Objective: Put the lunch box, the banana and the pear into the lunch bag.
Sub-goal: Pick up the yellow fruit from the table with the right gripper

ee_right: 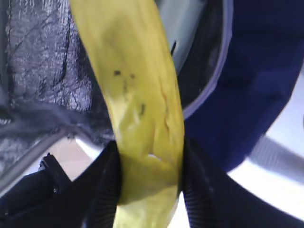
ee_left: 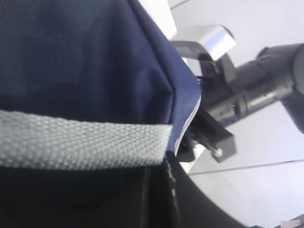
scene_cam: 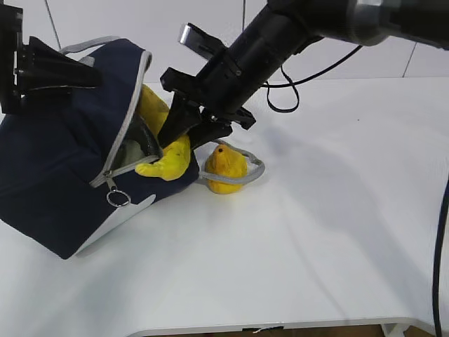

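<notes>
The navy lunch bag (scene_cam: 56,168) lies tilted on the table with its zipped mouth open to the right, foil lining (ee_right: 42,61) showing. My left gripper (scene_cam: 74,70) is shut on the bag's top by the grey webbing (ee_left: 80,140) and holds it up. My right gripper (scene_cam: 181,137) is shut on the banana (scene_cam: 168,161) at the bag's mouth. In the right wrist view the banana (ee_right: 142,118) sits between the black fingers (ee_right: 107,185), its far end inside the bag. The pear (scene_cam: 224,167) rests on the table just right of the bag. A pale surface (ee_right: 185,23) inside the bag looks like the lunch box.
A grey handle loop (scene_cam: 254,170) of the bag lies around the pear. The zipper's ring pull (scene_cam: 118,198) hangs at the lower mouth. A black cable (scene_cam: 284,98) hangs from the right arm above the white table (scene_cam: 337,232).
</notes>
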Robot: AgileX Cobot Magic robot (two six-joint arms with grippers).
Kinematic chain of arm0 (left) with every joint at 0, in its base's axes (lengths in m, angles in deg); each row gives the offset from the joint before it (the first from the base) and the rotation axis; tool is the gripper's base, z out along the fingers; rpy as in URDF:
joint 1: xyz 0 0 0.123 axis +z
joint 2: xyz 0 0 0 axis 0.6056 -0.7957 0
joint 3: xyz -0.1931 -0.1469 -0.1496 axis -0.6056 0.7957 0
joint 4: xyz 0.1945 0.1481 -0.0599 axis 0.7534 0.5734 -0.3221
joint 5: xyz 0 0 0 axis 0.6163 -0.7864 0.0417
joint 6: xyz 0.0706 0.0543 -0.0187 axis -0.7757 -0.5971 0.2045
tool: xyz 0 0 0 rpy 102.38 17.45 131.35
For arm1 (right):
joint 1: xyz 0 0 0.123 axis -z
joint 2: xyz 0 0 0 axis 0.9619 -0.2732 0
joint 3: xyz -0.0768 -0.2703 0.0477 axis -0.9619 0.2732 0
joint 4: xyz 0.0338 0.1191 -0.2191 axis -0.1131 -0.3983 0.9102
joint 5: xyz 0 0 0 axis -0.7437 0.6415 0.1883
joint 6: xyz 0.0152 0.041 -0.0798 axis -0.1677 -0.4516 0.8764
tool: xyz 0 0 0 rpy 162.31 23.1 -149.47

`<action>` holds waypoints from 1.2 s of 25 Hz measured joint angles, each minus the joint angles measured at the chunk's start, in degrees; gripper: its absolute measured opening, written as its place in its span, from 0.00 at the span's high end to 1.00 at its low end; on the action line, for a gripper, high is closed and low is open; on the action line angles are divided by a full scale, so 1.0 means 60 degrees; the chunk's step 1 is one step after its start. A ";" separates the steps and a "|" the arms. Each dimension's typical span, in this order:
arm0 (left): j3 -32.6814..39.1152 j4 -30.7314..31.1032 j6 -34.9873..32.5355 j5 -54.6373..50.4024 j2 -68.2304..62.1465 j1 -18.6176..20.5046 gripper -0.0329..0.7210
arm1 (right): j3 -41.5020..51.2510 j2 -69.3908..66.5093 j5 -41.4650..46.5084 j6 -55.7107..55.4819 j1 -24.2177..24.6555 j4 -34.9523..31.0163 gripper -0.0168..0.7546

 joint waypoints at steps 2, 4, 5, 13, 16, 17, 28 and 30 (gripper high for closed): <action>0.0000 0.0000 0.0000 -0.0022 0.0000 0.0000 0.97 | -0.0347 -0.0158 -0.0017 0.0093 0.0000 -0.0015 0.56; 0.0000 0.0000 0.0000 -0.0022 0.0000 0.0000 0.97 | -0.0750 -0.0259 -0.0017 0.0172 0.0000 -0.0015 0.56; 0.0000 0.0000 0.0000 -0.0022 0.0000 0.0000 0.97 | -0.0984 -0.0323 -0.0017 0.0206 0.0000 -0.0015 0.56; 0.0000 0.0000 -0.0008 -0.0022 0.0000 0.0000 0.97 | -0.1903 -0.0810 -0.0202 0.0330 0.0000 0.0048 0.56; 0.0000 0.0000 -0.0008 -0.0022 0.0000 0.0000 0.97 | -0.1918 -0.0810 -0.0500 0.0465 0.0000 0.0131 0.56; 0.0000 0.0000 -0.0008 -0.0022 0.0000 0.0000 0.97 | -0.1918 -0.0810 -0.0584 0.0504 -0.0017 0.0178 0.56; 0.0000 0.0000 -0.0022 -0.0022 0.0000 0.0058 0.97 | -0.1918 -0.0847 -0.1464 0.0982 -0.0554 0.0246 0.56; 0.0000 0.0000 -0.0022 -0.0022 0.0000 0.0058 0.97 | -0.1918 -0.0847 -0.1445 0.1005 -0.0554 0.0173 0.56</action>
